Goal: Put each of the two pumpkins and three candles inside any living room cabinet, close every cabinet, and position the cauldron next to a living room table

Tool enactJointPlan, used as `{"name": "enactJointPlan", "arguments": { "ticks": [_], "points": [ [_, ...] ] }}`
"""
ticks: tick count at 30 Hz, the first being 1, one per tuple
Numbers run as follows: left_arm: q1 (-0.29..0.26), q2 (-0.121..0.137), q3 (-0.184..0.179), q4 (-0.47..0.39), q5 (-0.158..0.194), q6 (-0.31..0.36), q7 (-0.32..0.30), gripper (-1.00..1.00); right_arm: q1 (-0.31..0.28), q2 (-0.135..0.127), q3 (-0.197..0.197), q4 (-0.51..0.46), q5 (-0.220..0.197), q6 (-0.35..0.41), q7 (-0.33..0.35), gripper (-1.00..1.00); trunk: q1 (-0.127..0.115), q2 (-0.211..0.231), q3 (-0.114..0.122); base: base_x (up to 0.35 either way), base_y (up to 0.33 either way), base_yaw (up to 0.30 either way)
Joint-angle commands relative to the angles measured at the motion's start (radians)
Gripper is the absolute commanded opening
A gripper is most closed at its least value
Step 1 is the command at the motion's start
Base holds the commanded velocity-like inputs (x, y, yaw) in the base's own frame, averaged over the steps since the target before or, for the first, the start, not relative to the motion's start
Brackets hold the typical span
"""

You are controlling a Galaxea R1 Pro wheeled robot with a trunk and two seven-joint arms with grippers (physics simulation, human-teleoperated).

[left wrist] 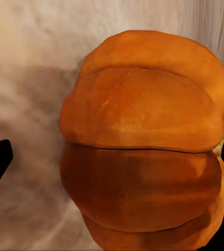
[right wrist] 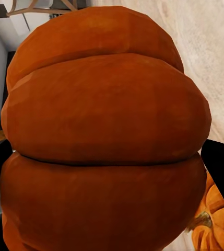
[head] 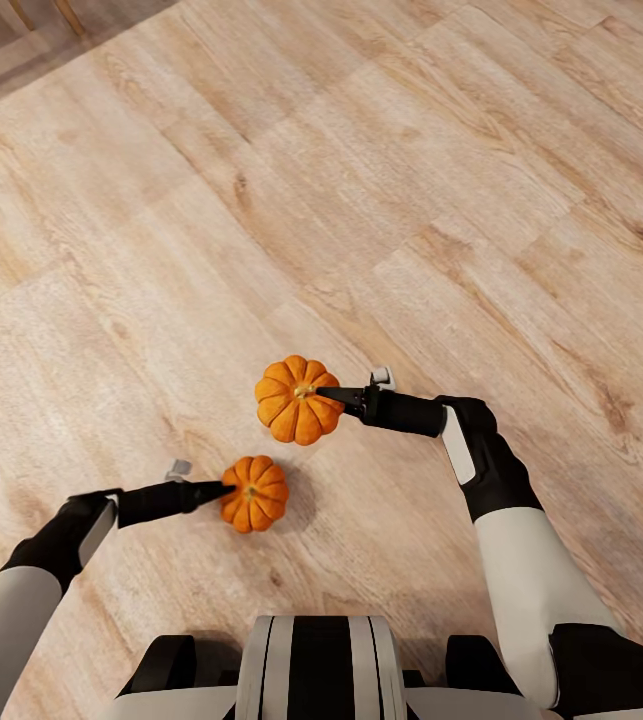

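Two pumpkins held above the wooden floor (head: 261, 180), one in each gripper. Nearest, on the left: left gripper (head: 219, 489) clamped on the smaller pumpkin (head: 255, 494), its ribbed orange side close before the wrist camera (left wrist: 143, 141). A bit farther, on the right: right gripper (head: 333, 395) clamped on the larger pumpkin (head: 297, 400), also close in its wrist view (right wrist: 104, 136). Pumpkins near each other, not touching.

pale wood plank floor (head: 261, 200), shadow beneath 2 held pumpkins (head: 298, 400)
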State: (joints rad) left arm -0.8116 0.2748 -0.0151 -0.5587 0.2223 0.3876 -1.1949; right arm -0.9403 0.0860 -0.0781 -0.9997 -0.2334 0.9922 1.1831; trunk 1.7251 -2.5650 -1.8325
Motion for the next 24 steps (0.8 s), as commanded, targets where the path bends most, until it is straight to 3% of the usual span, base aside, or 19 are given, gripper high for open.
{"name": "enactJointPlan", "arguments": {
  "ticks": [1,7,12,24],
  "points": [
    [0.0,0.001,-0.007,-0.001,-0.01,-0.008,0.011,1.0,0.0,0.0,-0.001,0.001,-0.003,0.003,0.003,-1.0,0.0,0.0,0.0,0.0,0.0,0.0],
    [0.0,0.001,-0.015,-0.003,-0.009,0.003,0.013,1.0,0.0,0.0,-0.002,0.001,-0.003,0.003,0.003,-1.0,0.0,0.0,0.0,0.0,0.0,0.0],
    [0.0,0.0,-0.015,-0.004,-0.01,0.071,0.017,1.0,0.0,0.0,-0.002,0.002,-0.003,0.003,0.003,-1.0,0.0,0.0,0.0,0.0,0.0,0.0],
    [0.0,0.0,-0.011,-0.003,-0.008,0.083,0.02,1.0,0.0,0.0,0.0,0.003,-0.002,0.003,0.0,-1.0,0.0,0.0,0.0,0.0,0.0,0.0]
  ]
}}
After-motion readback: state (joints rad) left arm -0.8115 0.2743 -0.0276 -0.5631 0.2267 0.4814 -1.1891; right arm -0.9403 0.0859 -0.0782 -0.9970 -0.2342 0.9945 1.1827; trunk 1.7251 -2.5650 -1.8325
